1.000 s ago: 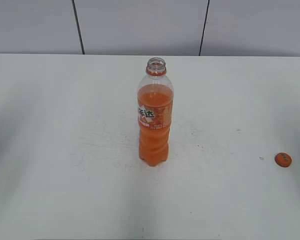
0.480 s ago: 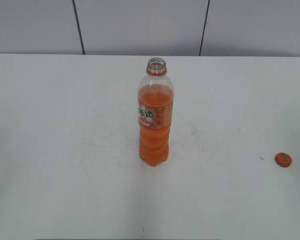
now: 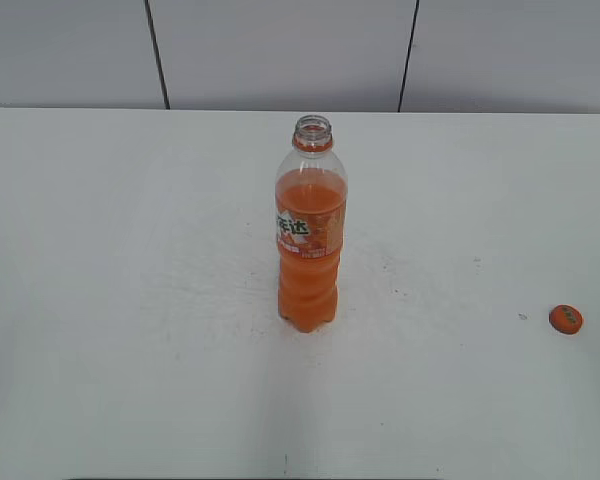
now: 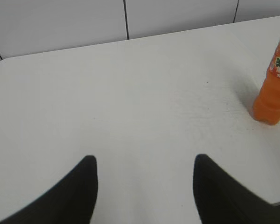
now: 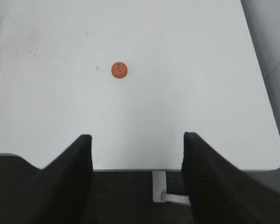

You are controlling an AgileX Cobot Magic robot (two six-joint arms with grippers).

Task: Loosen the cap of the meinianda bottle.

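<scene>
The meinianda bottle (image 3: 310,235) stands upright mid-table, its neck open with no cap on it, orange ring below the mouth. It also shows at the right edge of the left wrist view (image 4: 274,84). The orange cap (image 3: 566,319) lies flat on the table at the far right, also in the right wrist view (image 5: 118,70). My left gripper (image 4: 143,161) is open and empty over bare table, well left of the bottle. My right gripper (image 5: 137,140) is open and empty at the table's front edge, well short of the cap. Neither gripper shows in the exterior view.
The white table (image 3: 130,300) bears faint scuff marks around the bottle. A grey panelled wall (image 3: 280,50) runs behind its far edge. In the right wrist view the table's front edge (image 5: 130,169) and right corner show, with a white leg below.
Shadows at the left and right sides of the exterior view have faded as the arms drew back. The bottle and the cap have not moved.
</scene>
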